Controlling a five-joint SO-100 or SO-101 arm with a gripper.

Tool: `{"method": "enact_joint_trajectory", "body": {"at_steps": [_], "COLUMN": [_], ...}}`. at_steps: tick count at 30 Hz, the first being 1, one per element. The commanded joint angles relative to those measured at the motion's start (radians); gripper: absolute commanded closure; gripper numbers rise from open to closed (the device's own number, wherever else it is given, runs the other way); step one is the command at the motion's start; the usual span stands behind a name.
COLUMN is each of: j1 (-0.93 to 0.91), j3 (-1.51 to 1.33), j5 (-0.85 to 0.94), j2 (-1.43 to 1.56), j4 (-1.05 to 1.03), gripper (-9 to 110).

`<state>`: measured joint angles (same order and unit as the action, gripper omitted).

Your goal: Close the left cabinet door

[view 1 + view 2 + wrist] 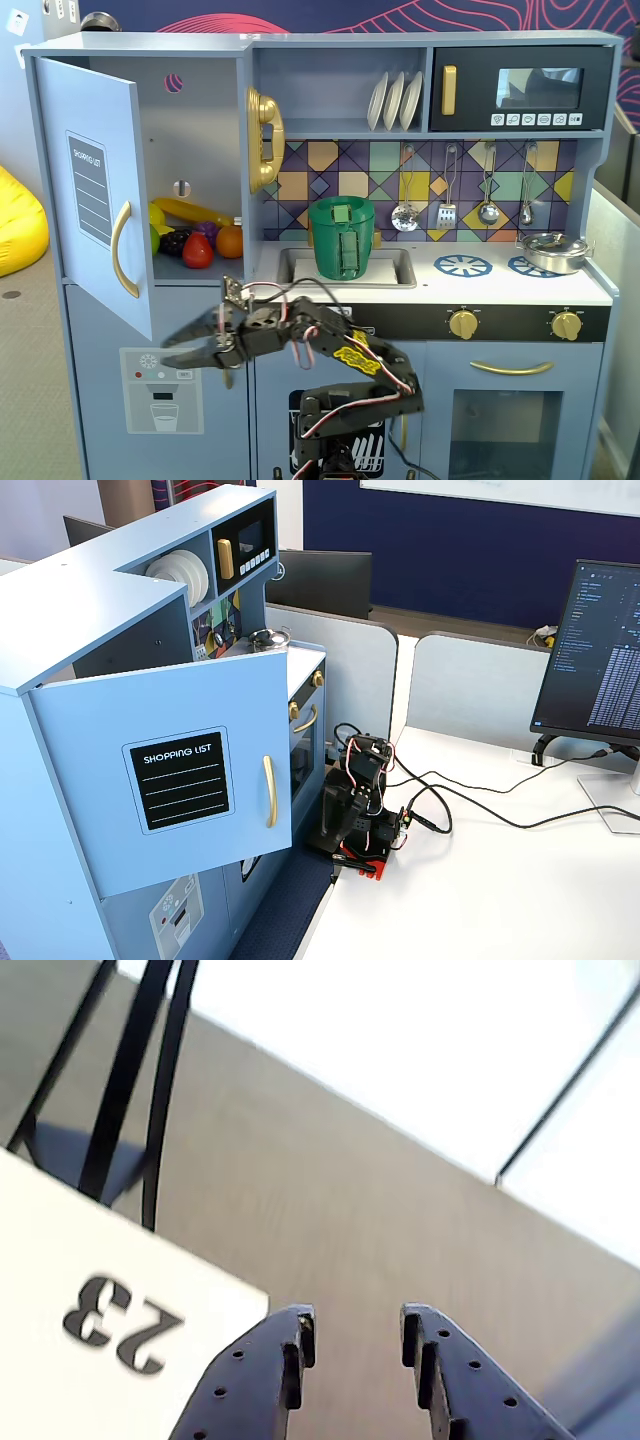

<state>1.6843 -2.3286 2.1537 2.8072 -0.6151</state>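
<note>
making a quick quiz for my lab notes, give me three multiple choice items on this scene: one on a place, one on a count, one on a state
1. Where is the tool in a fixed view?
A. inside the sink
B. below the open fridge door, in front of the ice-dispenser door
C. at the microwave

2. How many white plates stand on the top shelf?
A. one
B. three
C. five

3. What state is the fridge door with the shopping list panel in?
A. swung open
B. fully shut
C. removed

Answers:
1 B, the tool's tips sit beside the ice-dispenser door.
2 B, three rims show side by side.
3 A, toy fruit shows inside the compartment.
</note>
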Motion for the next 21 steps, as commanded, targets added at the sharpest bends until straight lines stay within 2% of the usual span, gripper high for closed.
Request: {"method": "enact_joint_trajectory", "body": {"at_steps": [1,12,21], "j1": [0.051,0.026,-0.029], "j3": [0.077,0.373,0.543], "j5": [0.049,0.097,0.130], "j2": [-0.146,-0.583,-0.795], "j4": [0.224,0.382,0.430], "gripper": [102,101,101]}}
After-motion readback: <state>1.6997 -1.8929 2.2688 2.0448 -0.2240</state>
